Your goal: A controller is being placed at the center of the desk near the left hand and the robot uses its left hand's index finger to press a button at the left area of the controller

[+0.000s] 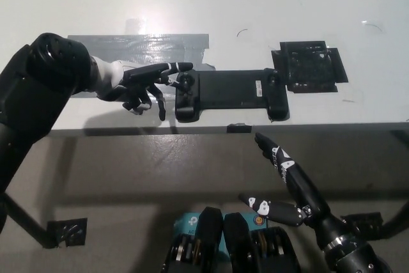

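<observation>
Pressing step — left hand (137, 84), fingers spread and holding nothing, points over the controller (230, 94)'s left end; next, push the fingertip down.

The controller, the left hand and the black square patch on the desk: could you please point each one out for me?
controller (227, 90): head view, on its flat middle section.
left hand (137, 84): head view, on the middle of the hand.
black square patch (310, 66): head view, on its centre.
</observation>
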